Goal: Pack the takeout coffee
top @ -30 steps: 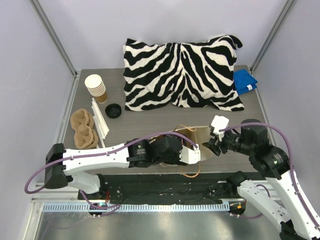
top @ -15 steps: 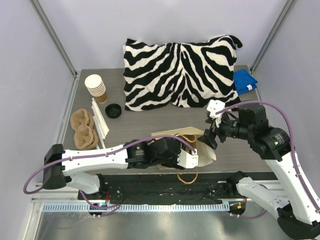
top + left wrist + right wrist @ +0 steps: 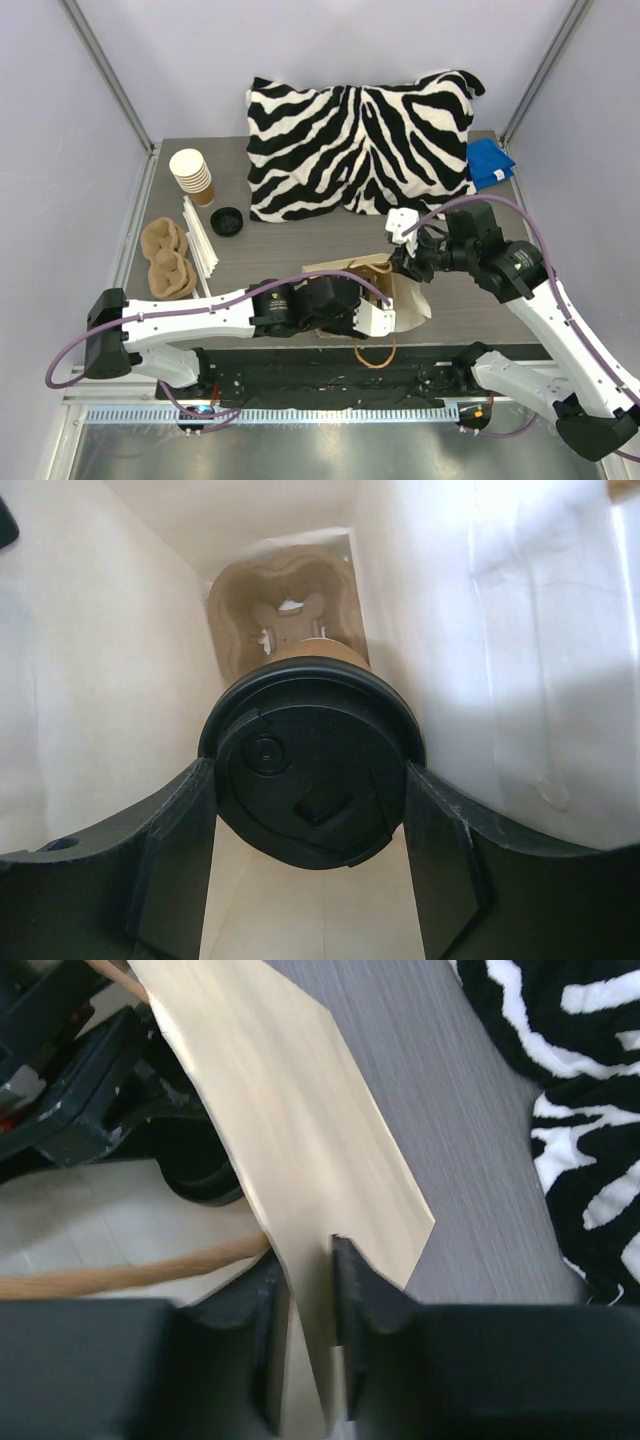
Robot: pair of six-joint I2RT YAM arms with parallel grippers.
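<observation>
In the left wrist view the takeout coffee (image 3: 300, 730), a kraft cup under a round black lid, fills the space inside the pale paper bag (image 3: 110, 680). My left gripper (image 3: 309, 770) is shut on it, one finger against each side of the lid. A moulded pulp carrier (image 3: 285, 590) lies at the bag's far end. From above, the bag (image 3: 412, 305) lies near the table's front edge with the left gripper's fingers hidden inside it. My right gripper (image 3: 402, 262) is at the bag's upper edge. Its jaws (image 3: 305, 1255) stand narrow with the bag's wall (image 3: 300, 1140) pinched between them.
A zebra-striped pillow (image 3: 365, 145) fills the back of the table, with a blue cloth (image 3: 488, 162) at its right. At the left are a stack of unlidded cups (image 3: 191, 172), a loose black lid (image 3: 227, 221), white strips (image 3: 200, 245) and pulp carriers (image 3: 168, 258). A bag handle (image 3: 378, 352) hangs over the front edge.
My right arm has swung left and up to the bag's edge, and its half-open jaws have narrowed on the paper. The bag's mouth has shifted. The left arm has barely moved.
</observation>
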